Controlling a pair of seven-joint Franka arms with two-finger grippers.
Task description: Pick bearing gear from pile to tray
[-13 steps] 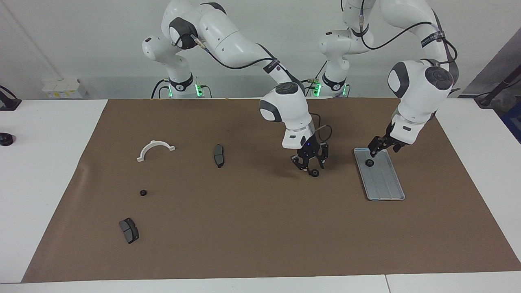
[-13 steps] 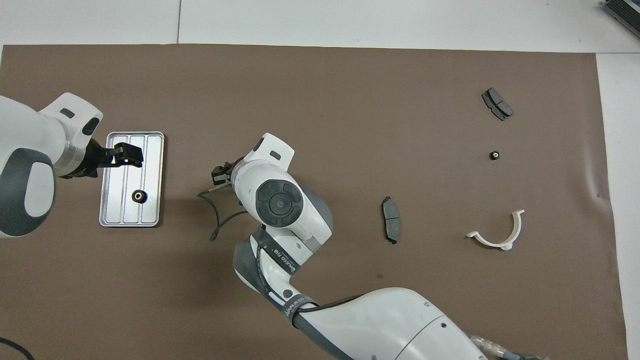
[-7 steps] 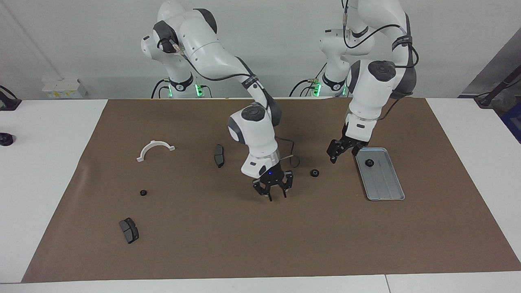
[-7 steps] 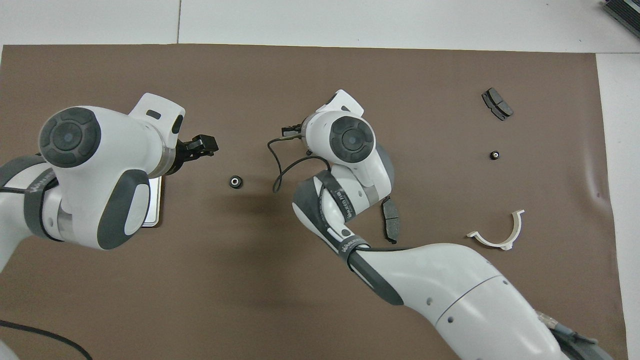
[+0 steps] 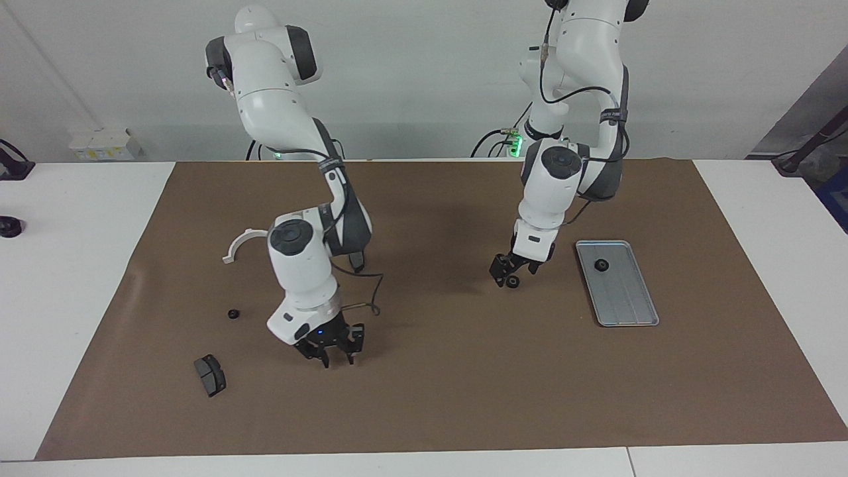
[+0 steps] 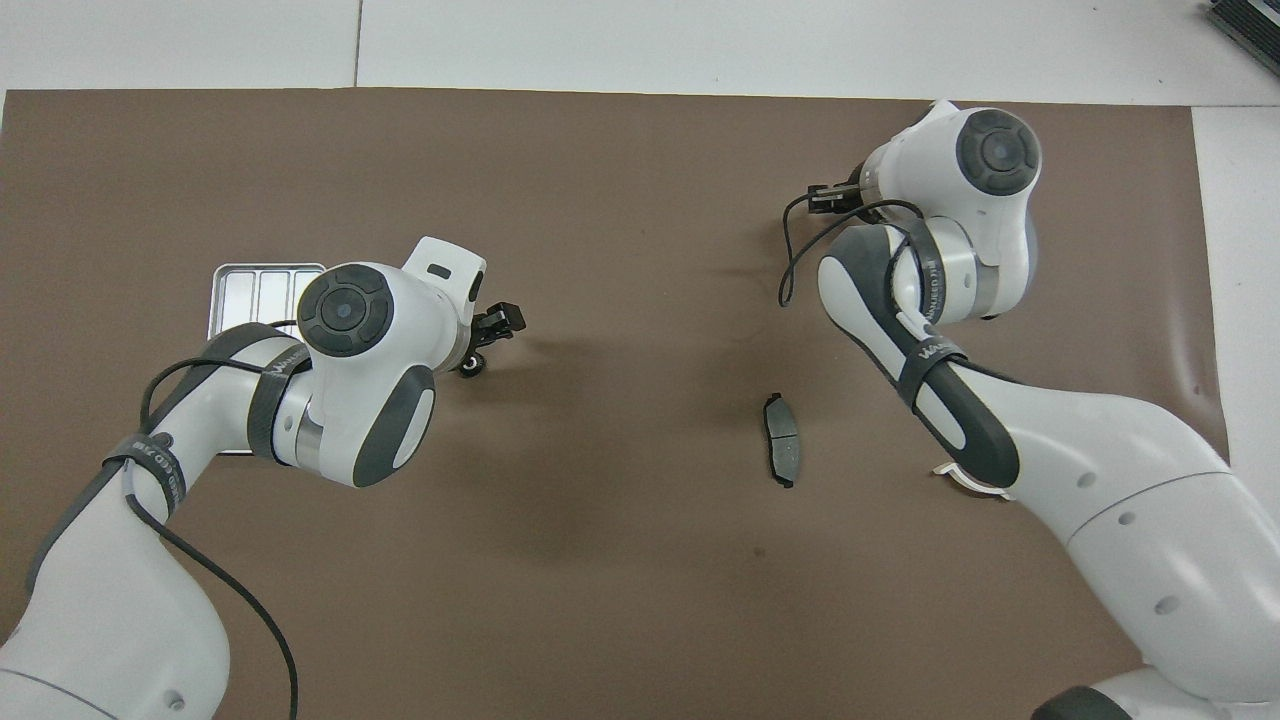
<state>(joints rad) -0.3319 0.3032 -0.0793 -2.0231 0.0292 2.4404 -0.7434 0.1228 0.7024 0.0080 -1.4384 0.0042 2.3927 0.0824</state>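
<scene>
Near tray [image 5: 629, 298]: left hand [image 5: 505, 275] released over gear [image 5: 512, 282] | right hand [image 5: 329, 354] grip unclear, near brake pad [image 5: 210, 375]

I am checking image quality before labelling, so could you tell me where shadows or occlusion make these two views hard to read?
Facing view: even light, soft shadows under both arms; the right arm hides part of the white bracket. Overhead view: the left arm covers most of the tray, the left gripper half hides the gear under it; the right gripper is partly hidden there.

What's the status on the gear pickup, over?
Left gripper open, down at loose gear beside tray. One gear in tray. Right gripper over mat, nothing held.
</scene>
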